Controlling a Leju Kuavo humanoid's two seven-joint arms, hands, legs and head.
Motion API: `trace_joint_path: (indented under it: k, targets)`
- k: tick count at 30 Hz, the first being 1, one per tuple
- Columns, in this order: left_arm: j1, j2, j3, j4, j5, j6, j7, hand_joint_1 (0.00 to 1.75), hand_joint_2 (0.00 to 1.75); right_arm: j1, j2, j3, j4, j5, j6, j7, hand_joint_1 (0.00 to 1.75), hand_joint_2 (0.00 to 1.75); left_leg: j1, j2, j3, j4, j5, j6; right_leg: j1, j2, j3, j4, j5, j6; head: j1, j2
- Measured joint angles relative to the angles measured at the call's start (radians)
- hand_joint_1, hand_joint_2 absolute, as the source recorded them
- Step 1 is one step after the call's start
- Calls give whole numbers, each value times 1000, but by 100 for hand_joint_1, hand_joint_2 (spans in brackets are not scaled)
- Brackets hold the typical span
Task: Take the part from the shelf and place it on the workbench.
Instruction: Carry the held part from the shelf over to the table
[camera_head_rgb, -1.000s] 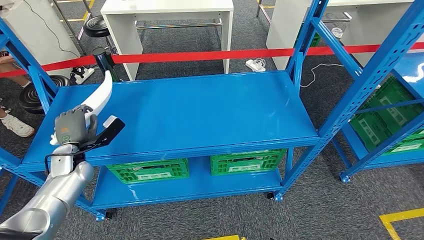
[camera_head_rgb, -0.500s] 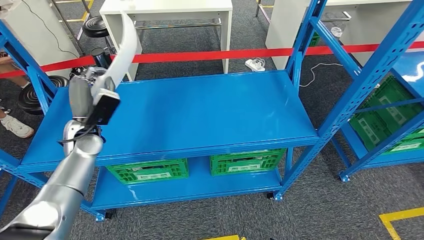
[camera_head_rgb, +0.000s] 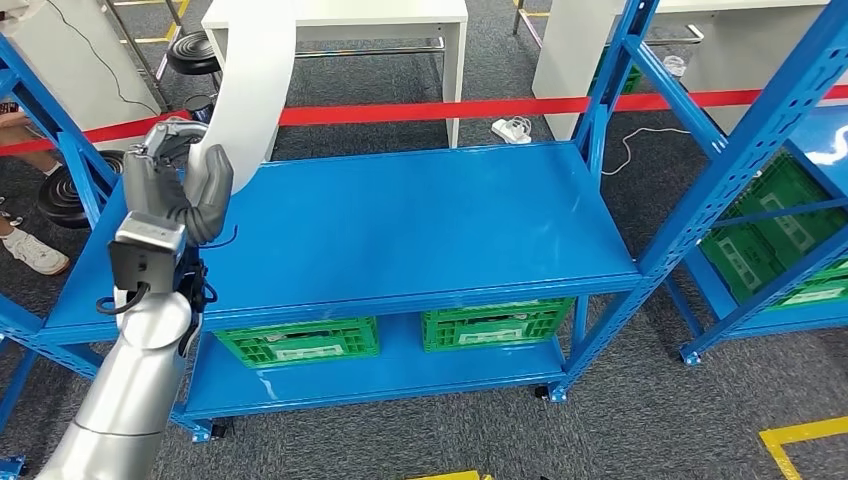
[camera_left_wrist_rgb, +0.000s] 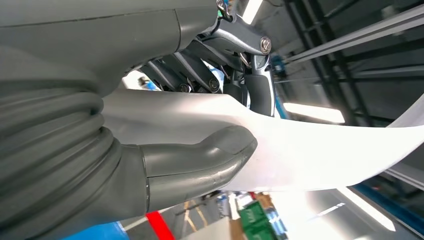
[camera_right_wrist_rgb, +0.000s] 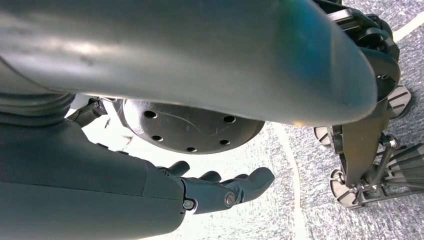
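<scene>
The left robot hand (camera_head_rgb: 175, 190) grips the white part (camera_head_rgb: 250, 80), thumb and fingers closed around its lower end. You will see the part's long axis rise from the hand, up and away from the robot, above the left end of the blue shelf (camera_head_rgb: 420, 220). The right robot hand (camera_right_wrist_rgb: 220, 187) hangs empty, fingers loosely apart. The white bench (camera_head_rgb: 400, 12) stands beyond the shelf, past the red tape (camera_head_rgb: 420, 108). Carry the part left-handed.
</scene>
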Motion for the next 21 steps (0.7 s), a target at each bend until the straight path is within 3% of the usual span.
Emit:
trace_joint_path:
  k: [2,5,6,7,8,10,12,16,18,21]
  targets:
    - [12,2,0,-39,0,-11,0,175,175,0,-1,0,0,1,0,0,0,0,6,2,5,-11,10,8,0,1,-9,26,-23,6,1,0]
    - [27,3,0,-73,0,-18,0,175,175,0,-3,0,0,2,1,0,0,0,11,6,2,-16,16,13,-3,1,-80,199,-126,15,5,0]
    - [34,3,0,-79,0,-18,0,175,175,0,-4,0,0,2,1,0,0,0,11,6,0,-14,16,13,-4,1,-104,258,-149,18,5,0]
    - [40,4,0,-84,0,-19,1,175,175,0,-4,0,0,2,1,0,0,0,12,6,-4,-11,17,12,-6,1,-113,287,-154,20,5,0]
    - [44,5,0,-89,-1,-20,1,175,175,0,-5,0,0,2,1,0,0,0,13,7,-7,-7,18,10,-8,1,-102,276,-139,22,5,0]
    - [49,6,0,-99,-3,-27,2,175,175,-1,-6,0,0,4,1,0,0,0,18,6,-16,4,18,3,-14,0,-30,153,-86,25,5,0]
    - [52,8,-1,-113,-4,-42,2,175,175,-2,-7,0,0,10,2,0,0,0,19,3,-25,15,18,-11,-12,4,26,54,-52,19,5,0]
    - [58,11,-1,-133,-5,-62,1,175,175,-3,-6,0,0,19,4,0,0,0,18,-1,-36,22,23,-41,-11,8,23,33,-43,-15,4,0]
    - [62,13,-1,-137,-6,-62,1,175,175,-2,-5,0,0,21,6,0,0,0,21,0,-55,65,-22,-53,-13,5,13,29,-31,-30,3,0]
    - [72,15,-1,-139,-10,-67,1,175,175,-2,-5,0,0,27,8,0,0,0,24,1,-106,238,-142,-65,-12,3,-13,30,-11,-38,0,0]
